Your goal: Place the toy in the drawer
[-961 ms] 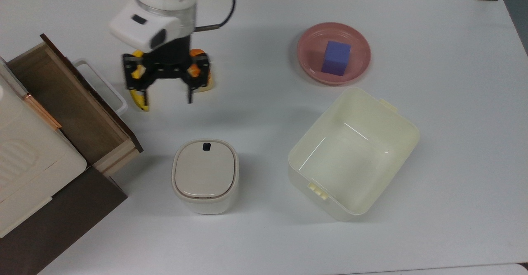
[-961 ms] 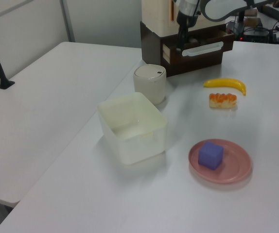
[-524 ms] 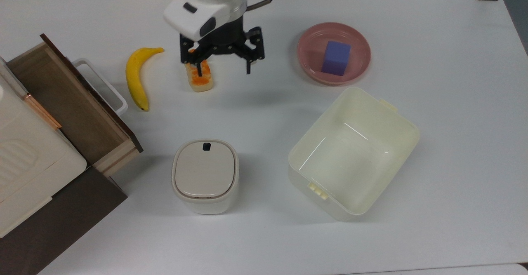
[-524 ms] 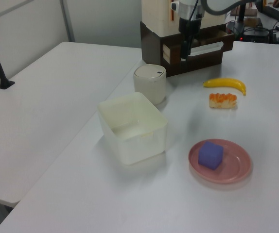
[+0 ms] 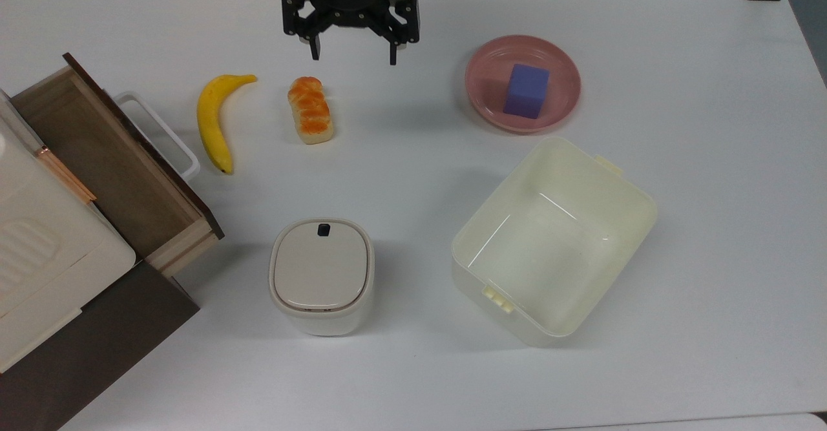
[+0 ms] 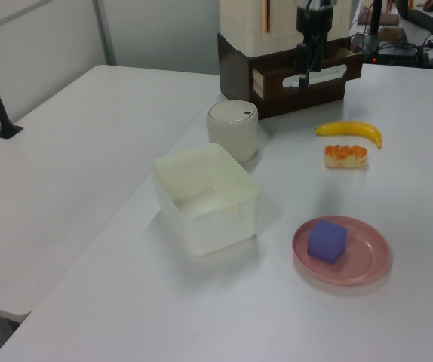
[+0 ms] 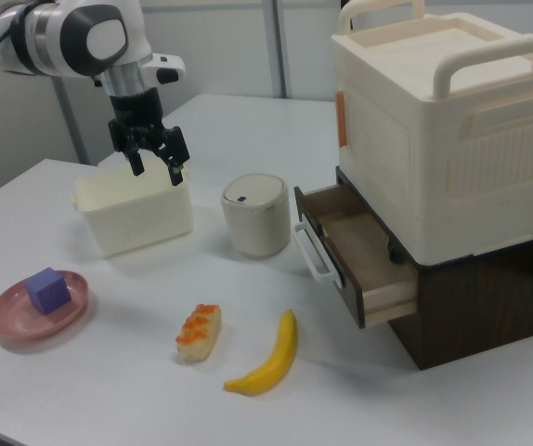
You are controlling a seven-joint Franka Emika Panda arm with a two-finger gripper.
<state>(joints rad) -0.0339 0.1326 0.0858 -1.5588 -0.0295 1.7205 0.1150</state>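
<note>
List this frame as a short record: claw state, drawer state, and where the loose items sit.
claw: open, holding nothing, above bare table at the top view's upper edge
drawer: pulled open; a small dark thing at its back in the right view, too small to identify
banana: on the table beside the drawer handle
bread: on the table, top view's right of the banana, apart from it
purple cube: on the pink plate
cream bin: empty
lidded container: closed
</note>
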